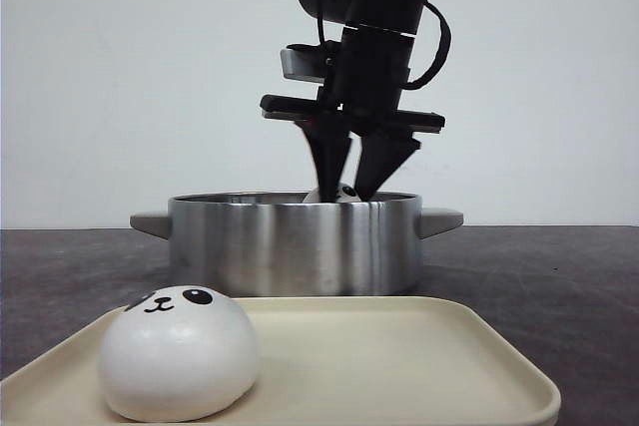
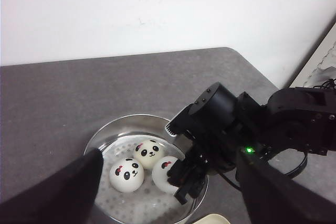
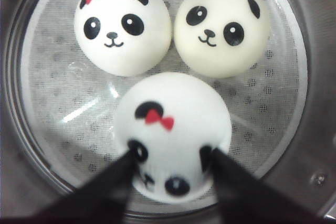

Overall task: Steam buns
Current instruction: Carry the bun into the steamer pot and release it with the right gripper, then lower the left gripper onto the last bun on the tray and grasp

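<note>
Steel pot [image 1: 290, 246] holds three buns; right gripper [image 3: 170, 169] pinches the third bun [image 3: 173, 129], face tipped toward the fingers. Fourth bun [image 1: 180, 351] upright on tray [image 1: 399, 356]. Left gripper [image 2: 168, 182] spread, empty.

Three white panda-faced buns [image 3: 173, 129] sit in the steamer pot [image 1: 295, 241], a fourth bun [image 1: 178, 351] on the tray [image 1: 399, 356].

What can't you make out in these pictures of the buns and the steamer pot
- Front view: the pot wall hides the pot's inside; only the top of one bun shows between the right gripper fingers.
- Left wrist view: the right arm covers part of the third bun; the left gripper's fingers are blurred and cut off.
- Right wrist view: whether the held bun is resting on the steamer liner or lifted.
</note>
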Robot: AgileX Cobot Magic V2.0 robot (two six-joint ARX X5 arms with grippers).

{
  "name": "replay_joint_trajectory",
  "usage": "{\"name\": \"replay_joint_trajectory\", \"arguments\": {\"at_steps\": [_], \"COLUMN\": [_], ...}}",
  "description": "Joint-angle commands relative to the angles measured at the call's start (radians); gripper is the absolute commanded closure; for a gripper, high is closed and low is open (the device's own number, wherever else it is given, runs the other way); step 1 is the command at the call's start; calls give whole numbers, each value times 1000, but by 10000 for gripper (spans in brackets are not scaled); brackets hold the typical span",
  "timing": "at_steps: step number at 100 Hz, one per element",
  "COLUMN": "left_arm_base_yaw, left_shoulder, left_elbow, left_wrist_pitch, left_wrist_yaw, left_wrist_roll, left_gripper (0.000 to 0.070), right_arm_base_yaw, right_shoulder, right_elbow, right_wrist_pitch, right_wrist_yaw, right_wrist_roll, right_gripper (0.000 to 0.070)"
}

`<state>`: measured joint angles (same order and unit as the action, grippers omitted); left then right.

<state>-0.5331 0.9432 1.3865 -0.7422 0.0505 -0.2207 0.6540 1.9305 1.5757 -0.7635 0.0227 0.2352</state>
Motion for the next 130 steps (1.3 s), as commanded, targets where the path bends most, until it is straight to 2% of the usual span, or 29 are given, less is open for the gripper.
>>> {"name": "replay_joint_trajectory", "arguments": {"at_steps": [1,18,23,26,28,30,31,34,55,84,110,130], "left_arm_base_yaw": [-6,-6,-6,-6,-6,-6,-6,-6,-17,-133,-263,-325], "left_shoulder": [7,8,8,8,8,8,10,13,53,123,208,298], "left_elbow": [12,12,12,12,11,11,11,11,-6,-217,-443,-462], "left_wrist_pitch": [3,-2,-13,-23,-32,-43,-49,-65,-165,-152,-61,-20], "left_wrist_yaw": [-2,-2,-1,-1,-1,-1,-1,0,29,77,116,115], "left_wrist_roll": [10,10,10,10,10,10,10,10,9,-62,-215,-251], "left_gripper": [237,237,237,237,237,237,237,237,237,237,226,224], "right_arm_base_yaw": [5,-3,-10,-14,-16,-16,-16,-16,5,98,109,109], "right_shoulder": [13,10,-5,-17,-27,-42,-45,-67,-308,-651,-773,-783], "right_elbow": [17,24,38,50,58,70,72,86,182,228,228,228], "right_wrist_pitch": [0,-11,-27,-37,-45,-53,-55,-60,-58,-37,-80,-111], "right_wrist_yaw": [3,5,4,3,3,3,3,3,3,23,92,90], "right_wrist_roll": [-4,-3,-3,-3,-5,-7,-8,-13,-18,-7,-7,-2], "right_gripper": [273,276,313,372,435,540,564,700,687,693,693,693]}}
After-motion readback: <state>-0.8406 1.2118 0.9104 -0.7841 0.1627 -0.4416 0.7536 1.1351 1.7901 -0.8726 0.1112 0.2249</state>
